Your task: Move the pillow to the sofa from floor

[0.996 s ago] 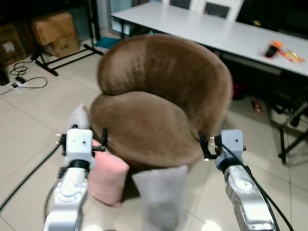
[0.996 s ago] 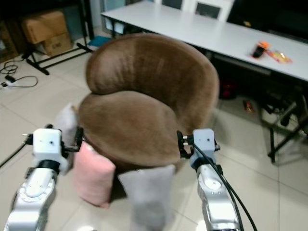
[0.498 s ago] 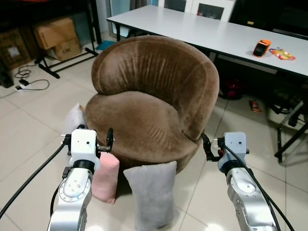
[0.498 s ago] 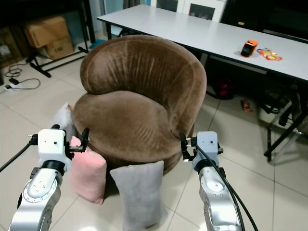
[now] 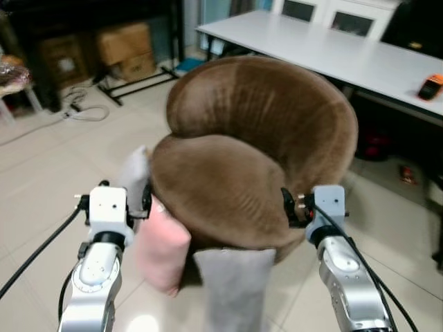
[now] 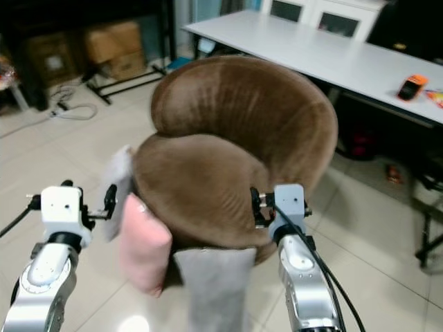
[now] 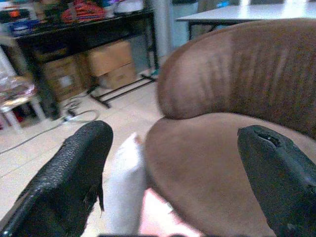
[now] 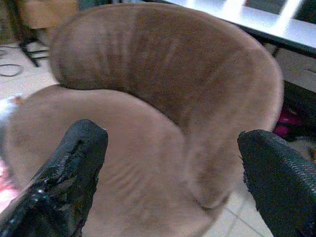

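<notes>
Pillows (pink (image 5: 163, 252), grey (image 5: 234, 283)) apparently lean on sofa (image 5: 256, 166); both grippers (image 7: 173, 163) (image 8: 173, 163) gape, empty.

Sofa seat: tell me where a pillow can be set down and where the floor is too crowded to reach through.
The brown sofa's seat cushion is bare from its front edge to the curved backrest. The floor at its base is crowded: a grey pillow stands at the front, a pink pillow and a white pillow lean at the robot's left. Both grippers, left and right, are open.
</notes>
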